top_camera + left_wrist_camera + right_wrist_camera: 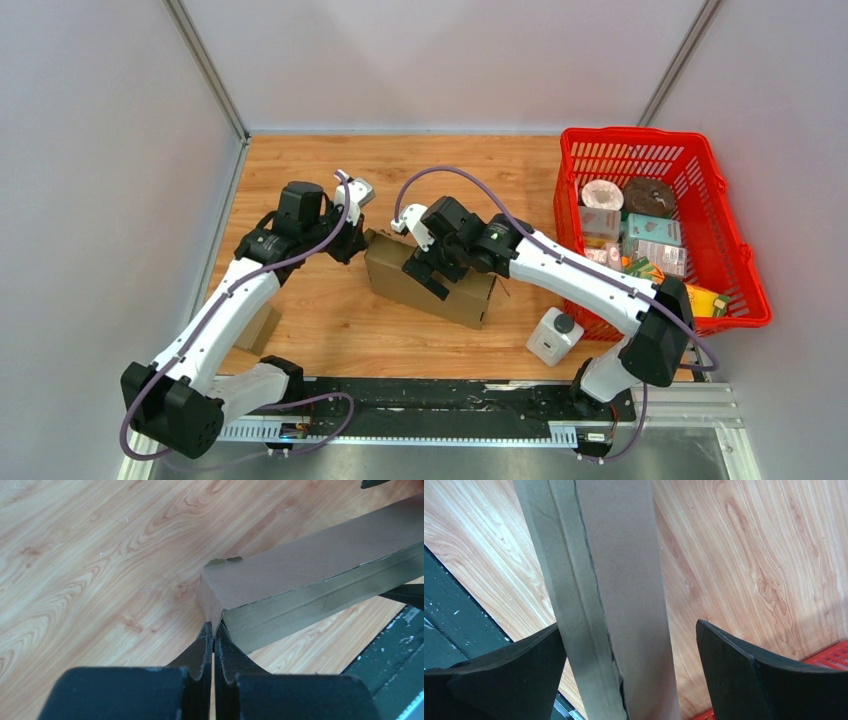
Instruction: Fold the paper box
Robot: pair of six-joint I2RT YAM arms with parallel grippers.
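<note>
Left gripper shut at paper box corner, grip unclear; right gripper wide open astride it. Looks light, thin, crease-prone: I'd pinch edges or flaps

Inventory: one paper box, one red basket, one white bottle with a black cap, one smaller cardboard piece, and two arms, the left arm and the right arm.
</note>
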